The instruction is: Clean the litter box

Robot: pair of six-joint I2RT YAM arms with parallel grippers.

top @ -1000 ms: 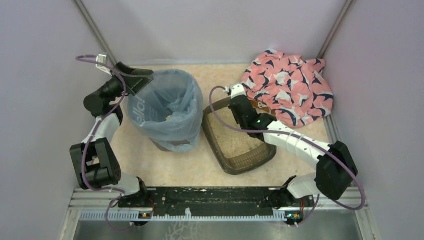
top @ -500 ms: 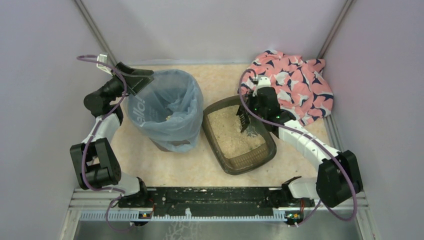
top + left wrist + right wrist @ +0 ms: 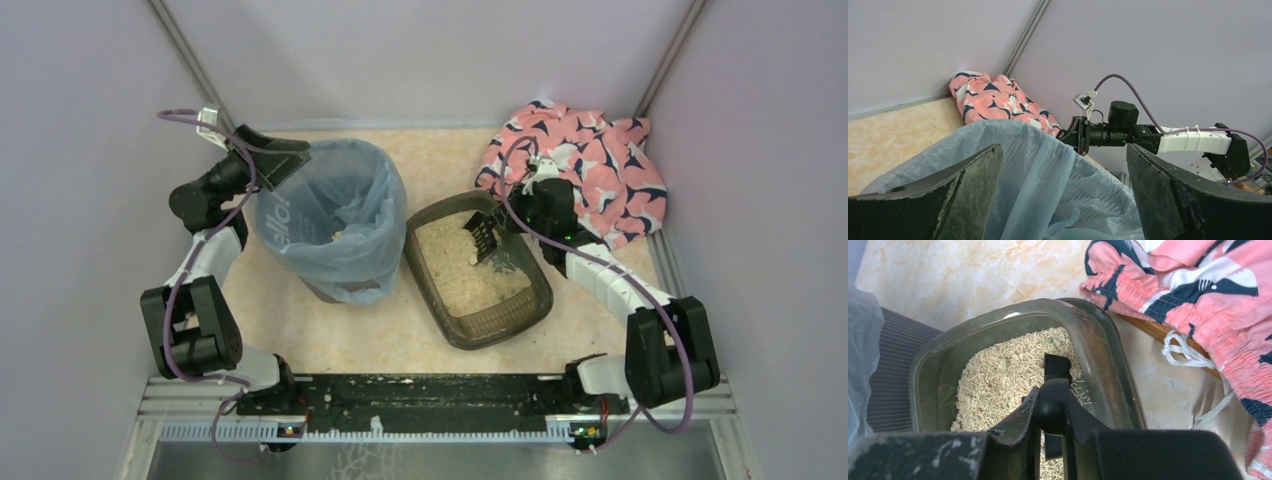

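Note:
The litter box (image 3: 497, 322) is a dark brown tray of beige litter (image 3: 452, 268), right of the bin and angled on the floor. It also shows in the right wrist view (image 3: 993, 322). My right gripper (image 3: 512, 226) is at the box's far right rim, shut on the handle of the black slotted scoop (image 3: 482, 238); the scoop's head is over the litter. In the right wrist view the gripper (image 3: 1053, 396) clamps the scoop's round handle end (image 3: 1052, 407). My left gripper (image 3: 285, 158) is open at the bin's far left rim, with nothing between its jaws.
The round bin lined with the blue bag (image 3: 335, 215) stands left of the box. A pink patterned cloth (image 3: 580, 180) lies in the far right corner, close behind the box, over a wooden edge (image 3: 1158, 332). Walls enclose three sides.
My right gripper has turned and moved a little at the box's far right, with the scoop, and uncovered more of the litter. The left arm has barely moved.

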